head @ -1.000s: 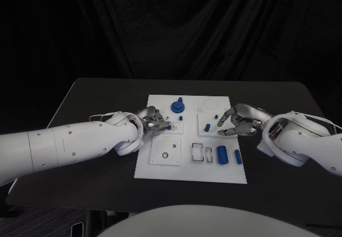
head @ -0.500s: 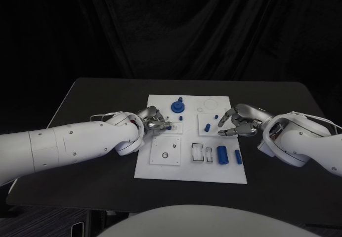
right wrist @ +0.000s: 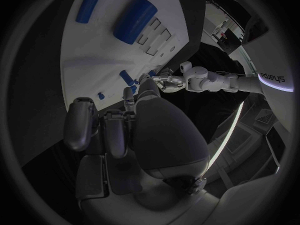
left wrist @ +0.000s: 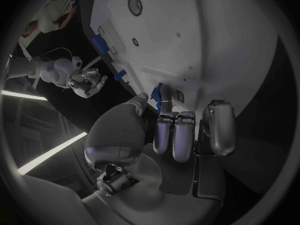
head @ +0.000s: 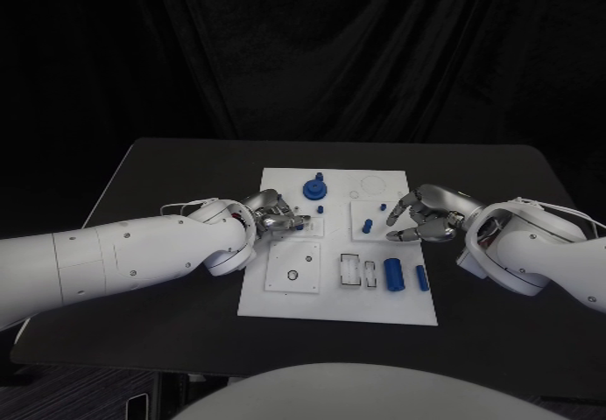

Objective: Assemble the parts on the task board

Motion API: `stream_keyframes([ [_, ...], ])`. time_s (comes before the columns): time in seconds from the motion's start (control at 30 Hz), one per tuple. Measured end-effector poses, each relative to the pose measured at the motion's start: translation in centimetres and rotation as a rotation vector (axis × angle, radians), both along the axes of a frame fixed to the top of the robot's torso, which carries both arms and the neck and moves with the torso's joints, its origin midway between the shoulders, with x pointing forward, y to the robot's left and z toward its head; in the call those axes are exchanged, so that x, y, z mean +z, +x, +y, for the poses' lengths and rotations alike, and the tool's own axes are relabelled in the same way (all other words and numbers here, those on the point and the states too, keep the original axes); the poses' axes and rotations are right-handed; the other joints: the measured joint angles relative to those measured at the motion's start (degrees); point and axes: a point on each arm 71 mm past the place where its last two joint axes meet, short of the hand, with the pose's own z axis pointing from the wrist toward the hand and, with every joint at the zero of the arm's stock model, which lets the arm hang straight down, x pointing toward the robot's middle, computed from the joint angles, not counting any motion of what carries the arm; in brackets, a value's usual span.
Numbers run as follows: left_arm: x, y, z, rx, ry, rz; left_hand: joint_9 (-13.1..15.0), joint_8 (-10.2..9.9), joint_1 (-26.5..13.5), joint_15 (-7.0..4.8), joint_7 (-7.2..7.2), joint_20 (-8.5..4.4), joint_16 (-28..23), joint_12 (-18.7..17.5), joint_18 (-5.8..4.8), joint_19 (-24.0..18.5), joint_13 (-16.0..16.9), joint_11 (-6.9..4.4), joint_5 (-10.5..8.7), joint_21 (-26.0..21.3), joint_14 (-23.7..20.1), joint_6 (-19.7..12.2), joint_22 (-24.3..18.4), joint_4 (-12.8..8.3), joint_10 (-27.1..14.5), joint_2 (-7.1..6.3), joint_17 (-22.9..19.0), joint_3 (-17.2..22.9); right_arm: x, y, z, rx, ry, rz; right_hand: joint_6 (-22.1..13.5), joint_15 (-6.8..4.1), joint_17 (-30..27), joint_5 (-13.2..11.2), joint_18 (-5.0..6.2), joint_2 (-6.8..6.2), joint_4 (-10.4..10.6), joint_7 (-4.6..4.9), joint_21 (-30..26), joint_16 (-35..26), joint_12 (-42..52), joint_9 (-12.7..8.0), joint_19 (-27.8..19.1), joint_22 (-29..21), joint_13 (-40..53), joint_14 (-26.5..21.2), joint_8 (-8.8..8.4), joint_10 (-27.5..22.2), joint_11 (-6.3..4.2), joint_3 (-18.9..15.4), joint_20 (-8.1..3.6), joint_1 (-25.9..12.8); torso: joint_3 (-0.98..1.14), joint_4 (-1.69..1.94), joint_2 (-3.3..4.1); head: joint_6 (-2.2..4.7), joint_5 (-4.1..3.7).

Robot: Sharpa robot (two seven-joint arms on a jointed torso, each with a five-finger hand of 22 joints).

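Observation:
The white task board (head: 341, 302) lies mid-table. My left hand (head: 276, 216) is over its left side and has its thumb and fingers around a small blue part (left wrist: 159, 96) that stands in a small white plate (head: 312, 227). My right hand (head: 423, 220) hovers at the board's right side beside a short blue peg (head: 368, 226). Its fingers (right wrist: 81, 122) are loosely curled and apart, with nothing between them. A blue round part (head: 313, 188) stands near the far edge. A blue cylinder (head: 394, 273) and a blue bar (head: 422, 278) lie near the front right.
A white inset plate (head: 294, 254) with a round hole sits on the board's front left, with two rectangular slots (head: 352, 271) beside it. Tiny blue pieces (head: 322, 210) lie mid-board. Black table (head: 165, 175) surrounds the board, with dark curtain behind.

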Motion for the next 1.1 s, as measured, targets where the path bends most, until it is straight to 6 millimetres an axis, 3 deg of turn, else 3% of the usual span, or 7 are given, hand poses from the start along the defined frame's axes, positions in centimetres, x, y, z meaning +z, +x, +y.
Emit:
stream_keyframes([
  [0.17, 0.03, 0.02, 0.00, -0.002, 0.001, 0.002, 0.5, 0.0, -2.1, 0.30, 0.17, 0.20, 0.0, 0.0, 0.00, -0.2, 0.0, 0.40, -0.79, -0.4, -0.1, -1.6, 0.0, 3.8, 0.0, 0.61, 0.0, -4.1, -0.02, 0.00, -0.01, -0.001, -0.002, 0.002, 0.0, 0.00, 0.0, 0.0, 0.00, 0.00, 0.0, 0.00, 0.0, 0.0, 0.0, -0.1, 0.0, 0.0, 0.0, 0.0, 0.00, 0.0, 0.00, 0.0, 0.00, 0.0, 0.00, 0.00, 0.01, 0.00, 0.04],
  [0.3, 0.02, 0.04, 0.02, -0.003, 0.002, 0.004, 1.0, 0.6, -2.7, 0.30, 0.30, 0.42, 0.0, 0.0, -0.01, 0.0, 0.0, 0.40, -0.79, -0.4, -0.1, -2.1, 0.0, 5.5, 0.0, 1.25, 0.0, -5.8, -0.04, -0.01, -0.01, -0.001, -0.003, 0.004, 0.0, 0.01, 0.0, 0.0, 0.00, 0.00, 0.0, 0.00, 0.0, 0.0, 0.0, -0.1, 0.0, 0.0, 0.0, 0.0, 0.00, 0.0, 0.00, 0.0, 0.00, 0.0, -0.01, -0.03, 0.01, 0.00, 0.10],
  [0.53, -0.01, 0.08, 0.08, -0.005, 0.003, 0.006, 1.8, 1.9, -4.4, 0.30, 0.33, 0.42, 0.0, 0.0, -0.01, 0.0, 0.0, 0.40, 0.93, -0.4, -0.1, -2.6, 0.0, 5.9, 0.0, 2.94, 0.0, -8.6, -0.06, 0.00, 0.00, -0.001, -0.005, 0.006, 0.0, 0.01, 0.0, 0.0, 0.00, 0.00, 0.0, 0.00, 0.0, 0.0, 0.0, -0.1, 0.0, 0.0, 0.0, 0.0, 0.00, 0.0, 0.00, 0.0, 0.00, 0.0, -0.01, -0.05, 0.01, 0.00, 0.06],
  [0.7, -0.09, 0.14, 0.18, -0.006, 0.004, 0.004, 3.4, 4.1, -6.0, 0.30, 0.28, 0.42, 0.0, 0.0, -0.01, 0.0, 0.0, 0.40, 4.62, -0.1, -0.1, -3.0, 0.0, 5.9, 0.0, 5.76, 0.0, -11.6, -0.07, 0.00, 0.01, -0.001, -0.005, 0.007, 0.0, 0.06, 0.0, 0.0, 0.00, 0.00, 0.0, 0.00, 0.0, 0.0, 0.0, -0.1, 0.0, 0.0, 0.0, 0.0, 0.00, 0.0, 0.00, 0.0, 0.00, 0.0, -0.01, -0.05, 0.01, 0.00, 0.06],
  [0.87, -0.28, 0.11, 0.26, -0.010, 0.003, 0.004, 6.5, 7.6, -4.0, 0.30, -0.44, 0.21, 0.0, 0.0, -0.02, 0.2, 0.0, 0.40, 10.80, 0.7, -0.1, -3.3, 0.0, 5.9, 0.0, 8.58, 0.0, -13.1, -0.10, 0.01, 0.03, -0.001, -0.006, 0.008, 0.0, 0.06, 0.0, 0.0, 0.00, 0.01, 0.0, 0.00, 0.0, 0.0, 0.0, -0.1, 0.0, 0.0, 0.0, 0.0, 0.00, 0.0, 0.00, 0.0, 0.00, 0.0, -0.01, -0.05, -0.02, 0.00, 0.09],
  [1.1, -0.35, 0.17, 0.33, -0.019, 0.003, 0.004, 8.1, 8.7, -3.4, 0.29, -0.70, 0.21, 0.0, 0.0, -0.01, 0.2, 0.0, 0.40, 14.06, 0.7, -0.1, -4.0, 0.0, 5.8, 0.0, 9.59, 0.0, -14.0, -0.16, 0.02, 0.08, 0.000, -0.007, 0.010, 0.0, 0.06, 0.0, 0.0, 0.00, 0.04, 0.0, 0.00, 0.0, 0.0, 0.0, -0.1, 0.0, 0.0, 0.0, 0.0, 0.00, 0.0, 0.00, 0.0, 0.00, 0.0, 0.00, -0.08, -0.04, 0.00, 0.15],
])
